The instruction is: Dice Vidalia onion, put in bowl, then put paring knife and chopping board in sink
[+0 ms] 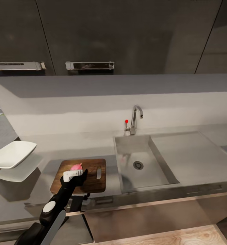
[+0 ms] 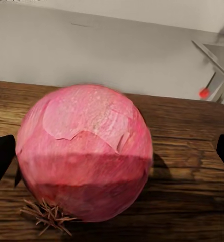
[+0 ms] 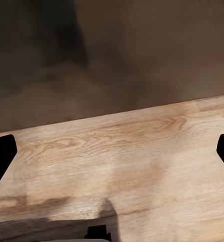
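The pink-red Vidalia onion (image 1: 77, 166) rests on the dark-brown chopping board (image 1: 93, 182), which lies on the grey countertop (image 1: 76, 146) left of the sink (image 1: 125, 149). My left gripper (image 1: 78, 171) is low over the board, open, with the onion (image 2: 86, 151) between its spread fingers (image 2: 1, 156); one finger is close to the onion's skin and the other stands well apart. The white bowl (image 1: 12, 153) sits at the far left of the countertop. My right gripper (image 3: 112, 154) is open and holds nothing. The paring knife is out of view.
A chrome faucet (image 1: 136, 118) with a red-tipped lever (image 1: 126, 121) stands behind the sink. A flat draining area (image 1: 191, 153) lies right of the basin. Dark wall cabinets (image 1: 127, 34) hang above. The right wrist view looks at wooden floor (image 3: 117, 156) and a dark cabinet front.
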You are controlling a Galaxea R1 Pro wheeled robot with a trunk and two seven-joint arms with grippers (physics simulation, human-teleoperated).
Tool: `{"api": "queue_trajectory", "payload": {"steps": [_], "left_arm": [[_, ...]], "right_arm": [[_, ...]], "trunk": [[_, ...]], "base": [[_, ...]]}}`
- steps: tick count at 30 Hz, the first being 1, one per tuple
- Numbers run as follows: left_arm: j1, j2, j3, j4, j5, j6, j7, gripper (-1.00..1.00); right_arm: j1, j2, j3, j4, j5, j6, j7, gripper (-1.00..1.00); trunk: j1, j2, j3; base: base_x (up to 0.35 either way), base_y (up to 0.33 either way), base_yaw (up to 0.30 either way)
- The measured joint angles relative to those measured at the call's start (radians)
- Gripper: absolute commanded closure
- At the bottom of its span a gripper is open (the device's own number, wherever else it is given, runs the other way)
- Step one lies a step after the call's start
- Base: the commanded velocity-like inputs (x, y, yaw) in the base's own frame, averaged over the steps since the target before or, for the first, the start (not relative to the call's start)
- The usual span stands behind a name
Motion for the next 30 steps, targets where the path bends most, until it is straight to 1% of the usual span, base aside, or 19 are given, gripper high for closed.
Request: {"api": "queue_trajectory", "payload": {"steps": [8, 12, 30], "left_arm": [[0.0, 0.0, 0.0, -0.003, 0.0, 0.0, 0.0, -1.0], [0.0, 0.001, 0.0, -0.004, 0.0, 0.0, 0.0, -1.0], [0.0, 0.001, 0.0, -0.008, 0.0, 0.0, 0.0, -1.0]], "right_arm": [[0.0, 0.0, 0.0, 0.0, 0.0, 0.0, 0.0, -1.0], [0.0, 0.0, 0.0, 0.0, 0.0, 0.0, 0.0, -1.0], [0.0, 0.002, 0.0, 0.0, 0.0, 0.0, 0.0, -1.0]], "trunk": [[0.0, 0.0, 0.012], [0.0, 0.0, 0.019], [0.001, 0.0, 0.048]], "base": [[0.0, 0.0, 0.0], [-0.146, 0.0, 0.0], [-0.331, 0.0, 0.0]]}}
